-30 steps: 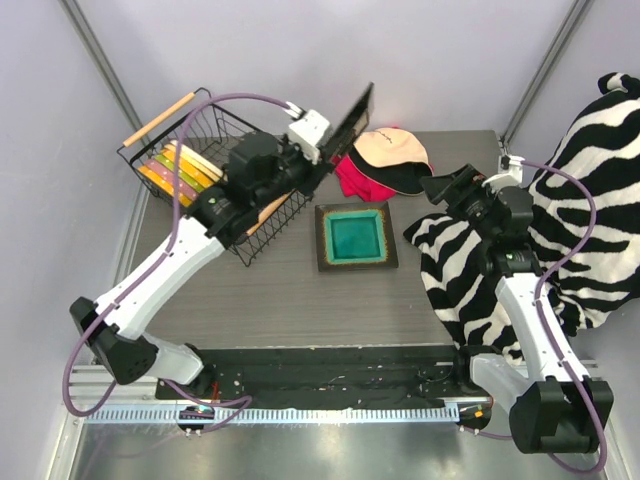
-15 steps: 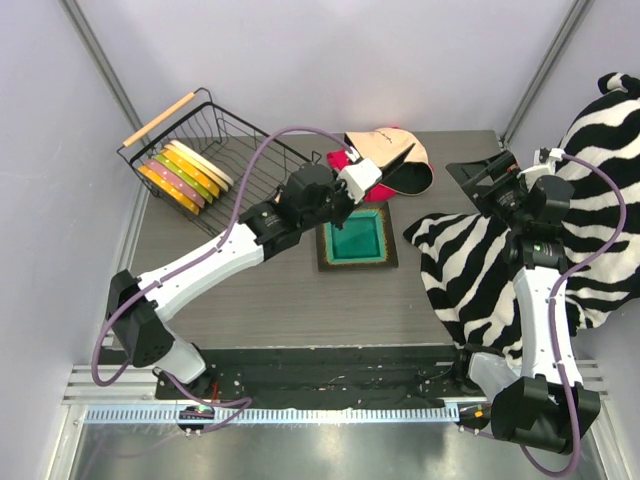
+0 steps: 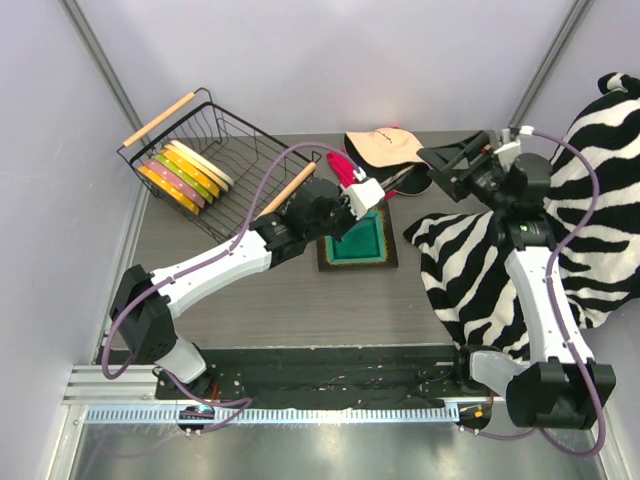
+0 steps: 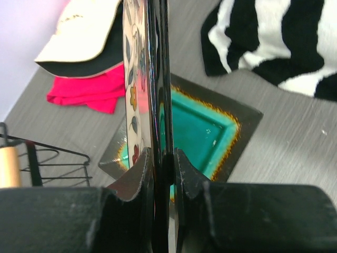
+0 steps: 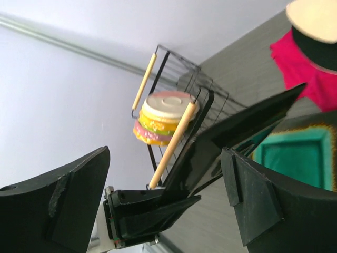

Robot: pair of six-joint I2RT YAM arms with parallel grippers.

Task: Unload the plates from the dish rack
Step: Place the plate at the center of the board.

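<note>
From above, your left gripper (image 3: 368,203) hangs over a square teal-glazed plate (image 3: 372,240) lying on the grey bench (image 3: 260,300). The black wire dish rack with wooden handles (image 3: 255,160) holds round scalloped plates (image 3: 185,172) on edge. At the left wrist, that gripper pinches the square cream flowered plate with dark rim (image 4: 138,79) upright just above the teal one. You're handing it to the right gripper, so let that close on it next. At the right wrist, the right gripper (image 5: 166,153) gapes wide, empty.
</note>
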